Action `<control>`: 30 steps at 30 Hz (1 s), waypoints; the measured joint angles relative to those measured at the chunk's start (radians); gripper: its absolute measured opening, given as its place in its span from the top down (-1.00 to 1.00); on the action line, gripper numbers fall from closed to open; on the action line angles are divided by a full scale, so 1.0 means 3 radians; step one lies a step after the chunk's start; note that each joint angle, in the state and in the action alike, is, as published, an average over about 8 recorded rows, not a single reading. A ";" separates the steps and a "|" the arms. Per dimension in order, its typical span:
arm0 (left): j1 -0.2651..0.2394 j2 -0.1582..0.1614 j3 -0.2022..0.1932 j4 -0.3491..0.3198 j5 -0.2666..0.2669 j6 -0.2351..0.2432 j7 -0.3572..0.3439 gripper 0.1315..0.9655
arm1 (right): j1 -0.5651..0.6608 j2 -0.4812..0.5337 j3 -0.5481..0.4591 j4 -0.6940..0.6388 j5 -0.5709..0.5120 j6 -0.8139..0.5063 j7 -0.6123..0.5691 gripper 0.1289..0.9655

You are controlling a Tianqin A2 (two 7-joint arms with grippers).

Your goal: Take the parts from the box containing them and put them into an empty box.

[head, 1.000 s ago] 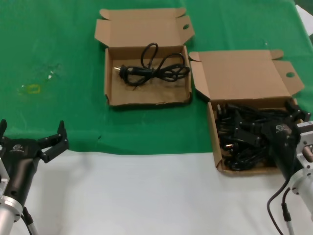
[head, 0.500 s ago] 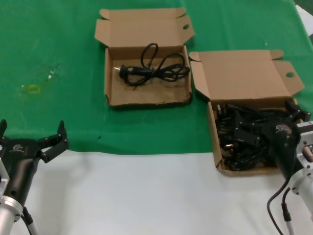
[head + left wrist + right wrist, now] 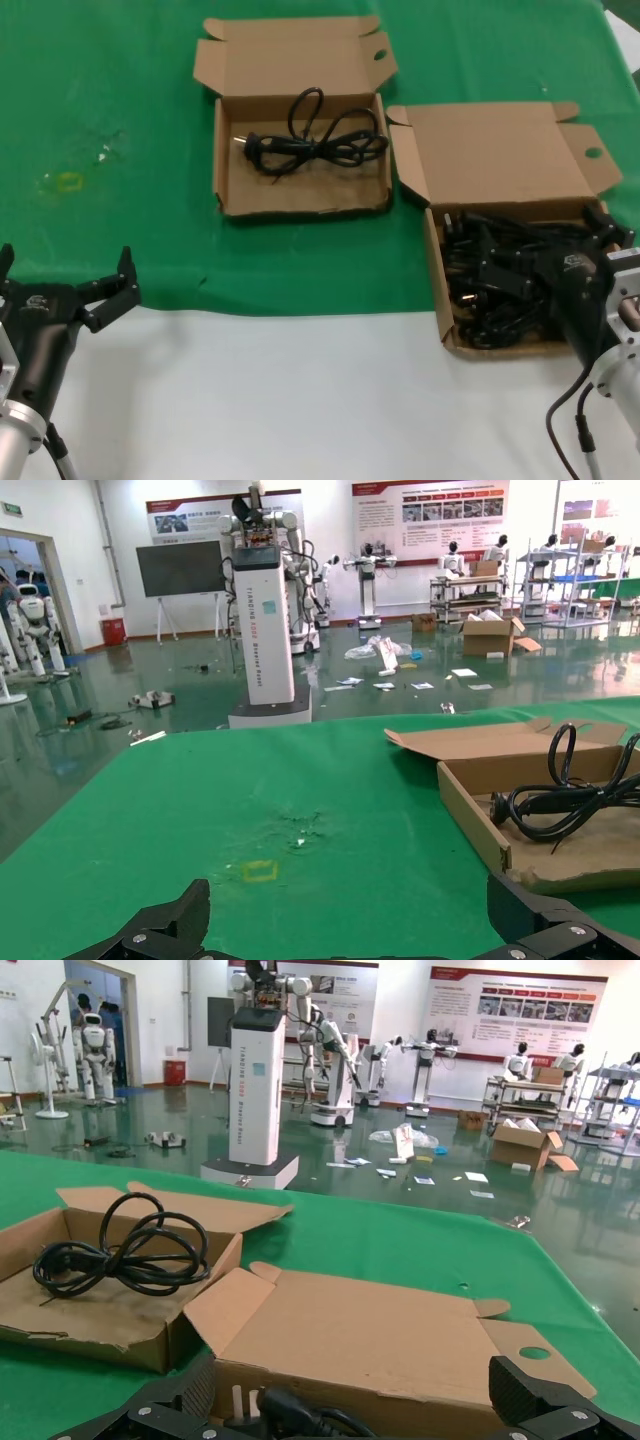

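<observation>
The larger cardboard box (image 3: 500,155) stands at the right, its tray full of tangled black power cords (image 3: 490,280). My right gripper (image 3: 545,237) is low over that tray, open, with nothing between its fingers. In the right wrist view the gripper (image 3: 350,1392) faces the box's back wall (image 3: 370,1340), and a pronged plug (image 3: 280,1410) lies just below it. The smaller box (image 3: 220,160) at the back centre holds one coiled cord (image 3: 315,140). My left gripper (image 3: 65,262) waits open at the near left, over the edge of the green mat.
A green mat (image 3: 120,80) covers the far half of the table, with white surface (image 3: 300,400) nearer me. A small yellow mark (image 3: 68,182) sits on the mat at the left. Both boxes have raised lid panels at their far sides.
</observation>
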 joint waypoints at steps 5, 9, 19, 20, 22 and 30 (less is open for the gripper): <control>0.0000 0.0000 0.0000 0.0000 0.0000 0.0000 0.0000 -1.00 | 0.0000 0.0000 0.0000 0.0000 0.0000 0.0000 0.0000 -1.00; 0.0000 0.0000 0.0000 0.0000 0.0000 0.0000 0.0000 -1.00 | 0.0000 0.0000 0.0000 0.0000 0.0000 0.0000 0.0000 -1.00; 0.0000 0.0000 0.0000 0.0000 0.0000 0.0000 0.0000 -1.00 | 0.0000 0.0000 0.0000 0.0000 0.0000 0.0000 0.0000 -1.00; 0.0000 0.0000 0.0000 0.0000 0.0000 0.0000 0.0000 -1.00 | 0.0000 0.0000 0.0000 0.0000 0.0000 0.0000 0.0000 -1.00; 0.0000 0.0000 0.0000 0.0000 0.0000 0.0000 0.0000 -1.00 | 0.0000 0.0000 0.0000 0.0000 0.0000 0.0000 0.0000 -1.00; 0.0000 0.0000 0.0000 0.0000 0.0000 0.0000 0.0000 -1.00 | 0.0000 0.0000 0.0000 0.0000 0.0000 0.0000 0.0000 -1.00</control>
